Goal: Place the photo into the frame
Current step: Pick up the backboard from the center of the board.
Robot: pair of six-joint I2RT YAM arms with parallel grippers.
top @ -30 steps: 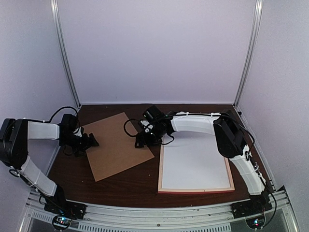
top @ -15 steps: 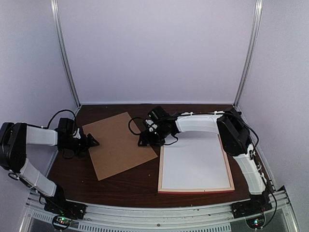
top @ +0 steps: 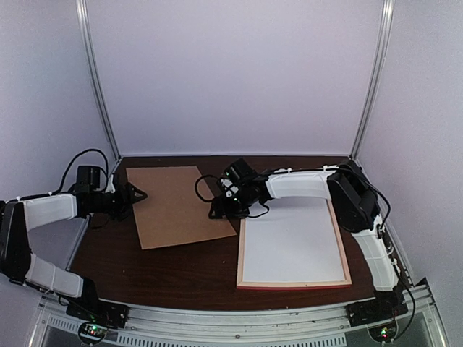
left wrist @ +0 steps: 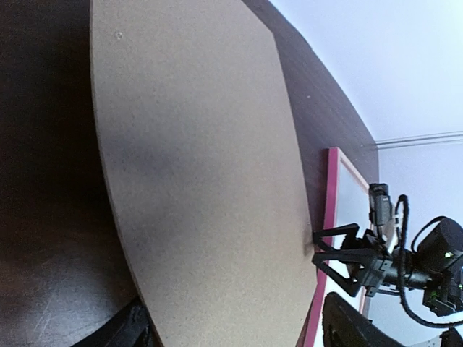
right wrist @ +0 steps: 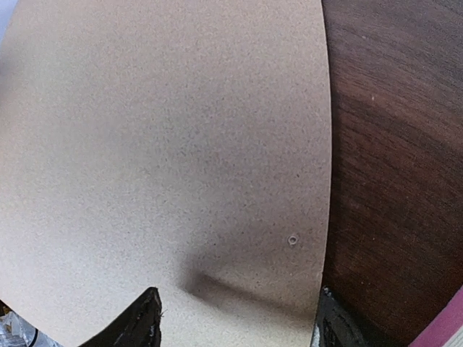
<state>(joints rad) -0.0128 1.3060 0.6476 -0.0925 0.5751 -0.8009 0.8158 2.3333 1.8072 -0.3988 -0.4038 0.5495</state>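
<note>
The frame [top: 294, 285] lies flat at the right of the table, and its pink rail [left wrist: 329, 195] shows in the left wrist view. A plain white sheet [top: 289, 246] fills it. No printed picture shows, so I cannot tell whether that sheet is the photo. A brown backing board [top: 181, 206] lies left of the frame. My left gripper [top: 137, 194] is at the board's left edge, jaws wide, with the board [left wrist: 195, 159] running between its fingers. My right gripper [top: 215, 211] is open, its fingertips at the board's right corner [left wrist: 312, 246]. The board is held, its left side lifted off the table.
The dark wooden table [top: 195, 267] is walled in by white panels with metal posts [top: 98, 79] at the back corners. Cables loop behind both wrists. An aluminium rail [top: 231, 318] carrying both arm bases runs along the near edge.
The brown board's left side has been raised off the table. My left gripper has moved up, raising the board's left edge. The right gripper has shifted slightly right.
</note>
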